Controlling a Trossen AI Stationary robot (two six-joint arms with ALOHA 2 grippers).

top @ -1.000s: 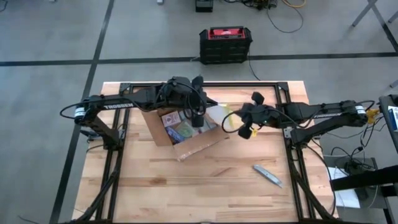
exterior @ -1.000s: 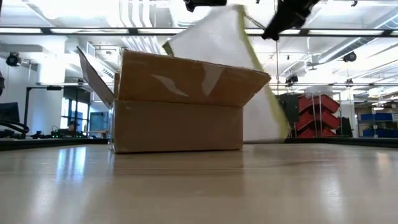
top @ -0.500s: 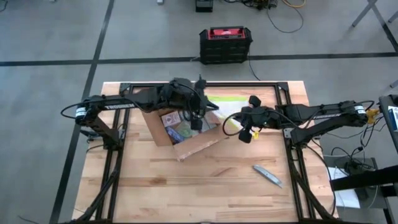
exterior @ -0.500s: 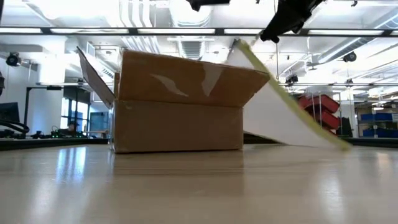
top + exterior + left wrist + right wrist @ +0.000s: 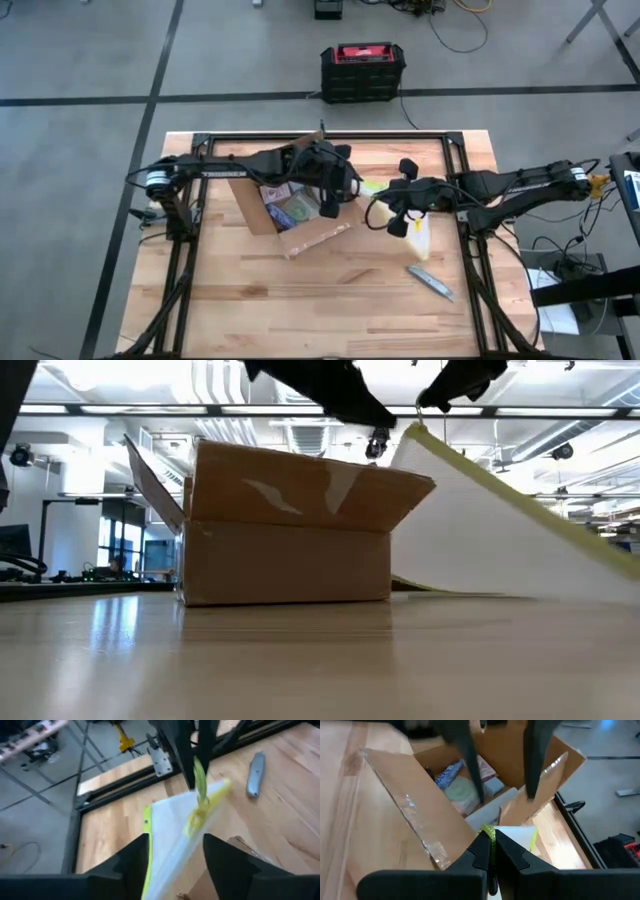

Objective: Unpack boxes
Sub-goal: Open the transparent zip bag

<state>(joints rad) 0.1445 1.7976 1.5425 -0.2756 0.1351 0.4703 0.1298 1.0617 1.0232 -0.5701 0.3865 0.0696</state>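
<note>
The brown cardboard box (image 5: 300, 232) stands open on the table, its flaps spread (image 5: 285, 560), with small packs inside. My left gripper (image 5: 335, 200) hovers open above the box's right side. In its wrist view its fingers stand either side of the clear pouch (image 5: 170, 825) without touching it. My right gripper (image 5: 400, 215) is just right of the box, shut on the pouch (image 5: 500, 530), which slants down to the table. My right gripper pinches the pouch's yellow-green edge (image 5: 489, 834) at its raised top corner (image 5: 415, 432) between its two fingers. The fingers slant down from the table's right side. The pouch hangs tilted below them, with its lower edge (image 5: 480, 596) on the table.
A grey utility knife (image 5: 430, 283) lies on the table near the front right. A black metal frame (image 5: 460, 160) runs along the table's back and sides. A black-and-red case (image 5: 363, 72) stands on the floor beyond the far edge.
My left gripper has gone down and toward the right arm and has opened, letting go of the pouch. The pouch, nearly upright behind the box before, has tipped over toward the table's right. Its top corner stays in my right gripper and its lower part has spread onto the table.
</note>
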